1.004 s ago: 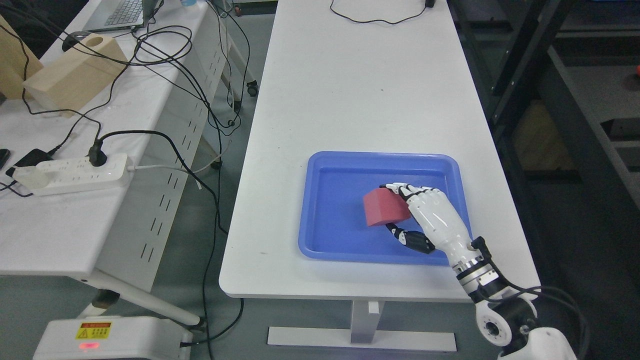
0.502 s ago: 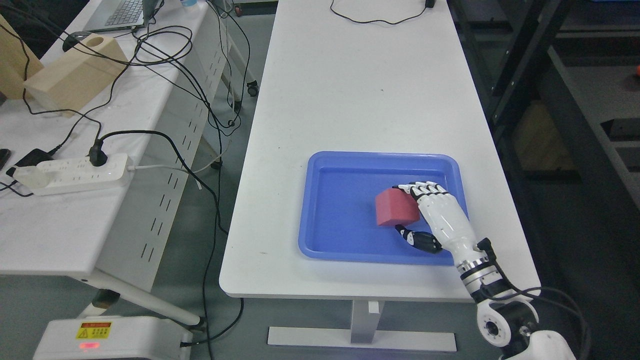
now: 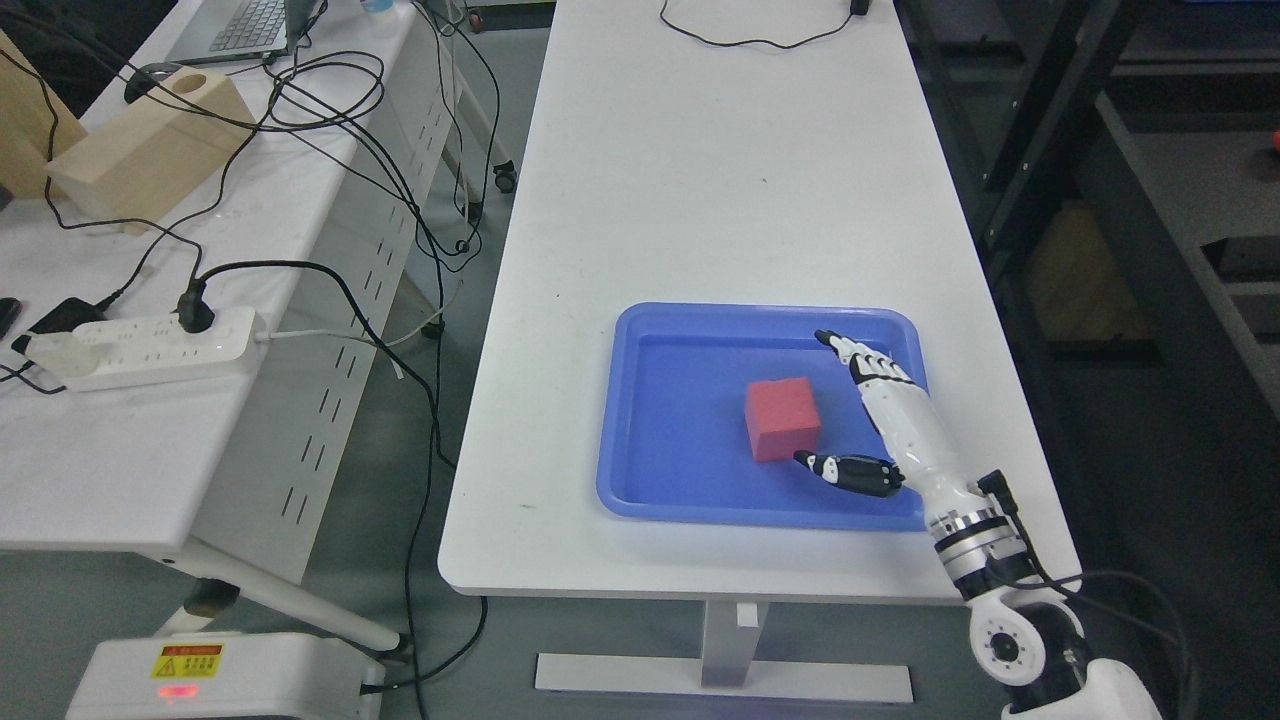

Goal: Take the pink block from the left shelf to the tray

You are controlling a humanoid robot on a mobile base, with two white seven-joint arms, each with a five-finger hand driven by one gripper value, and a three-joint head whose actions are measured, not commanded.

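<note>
A pink-red block (image 3: 782, 418) lies flat inside the blue tray (image 3: 640, 400) on the white table. My right hand (image 3: 830, 400) hovers just right of the block, its arm rising from the lower right corner. Its white fingers (image 3: 870, 368) are stretched out straight and the dark thumb (image 3: 850, 472) points left below the block. The hand is open and holds nothing; a small gap shows between the white fingers and the block. No left arm shows in the picture.
The white table (image 3: 720, 180) runs far back beyond the tray, with a black cable (image 3: 750, 35) at its far end. To the left stands another table with a power strip (image 3: 140, 345), cables and a wooden box (image 3: 140, 150). Dark shelving (image 3: 1150, 200) lines the right side.
My right hand let go of the block: the fingers uncurled and drew back to the right. The block, tilted in the grasp a second ago, now lies flat in the tray.
</note>
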